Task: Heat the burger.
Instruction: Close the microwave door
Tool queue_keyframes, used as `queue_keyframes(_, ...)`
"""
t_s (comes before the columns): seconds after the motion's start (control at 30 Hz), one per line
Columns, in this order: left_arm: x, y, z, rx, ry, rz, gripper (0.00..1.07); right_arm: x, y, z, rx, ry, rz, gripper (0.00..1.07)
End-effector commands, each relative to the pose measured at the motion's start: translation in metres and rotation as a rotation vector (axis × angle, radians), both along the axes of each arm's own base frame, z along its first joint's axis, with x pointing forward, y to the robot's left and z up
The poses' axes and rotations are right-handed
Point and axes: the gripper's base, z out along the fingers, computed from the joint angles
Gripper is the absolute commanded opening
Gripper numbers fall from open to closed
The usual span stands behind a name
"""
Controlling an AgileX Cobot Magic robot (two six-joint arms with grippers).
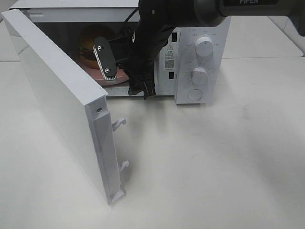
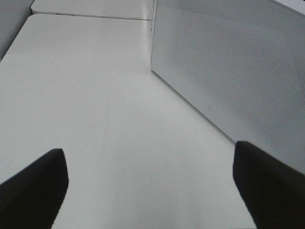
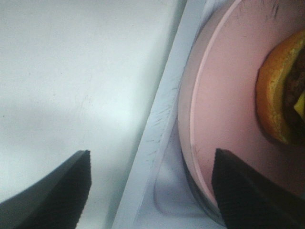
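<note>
Inside, one burger (image 1: pixel 87 46) sits on one plate (image 3: pixel 233 95); left hand (image 2: pixel 148 149), right hand (image 3: pixel 151 153) apart.

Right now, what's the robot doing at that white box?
The right gripper reaches into the open microwave, where the burger sits on a pink plate. Its jaws stand open with the plate's rim between them, gripping nothing. The left gripper hangs open over the table beside the swung-out door.
</note>
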Motion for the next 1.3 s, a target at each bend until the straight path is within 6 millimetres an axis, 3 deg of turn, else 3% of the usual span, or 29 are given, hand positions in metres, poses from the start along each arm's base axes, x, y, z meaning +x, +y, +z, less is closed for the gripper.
queue_keyframes(0.03,0.0,0.0,0.0,-0.004,-0.004,-0.004,0.86,-0.007,-0.003,0.01,0.008,-0.006,-0.004,0.7)
queue_keyframes(0.43,0.0,0.0,0.0,-0.004,-0.004,-0.004,0.86,-0.026,-0.021,0.021,-0.016,-0.016,-0.023,0.7)
queue_keyframes(0.93,0.0,0.0,0.0,-0.004,-0.004,-0.004,0.86,-0.073,-0.06,0.047,-0.056,-0.023,-0.017,0.7)
queue_keyframes(1.3,0.0,0.0,0.0,-0.004,-0.004,-0.004,0.86,-0.117,-0.098,0.064,-0.032,-0.01,-0.13,0.7)
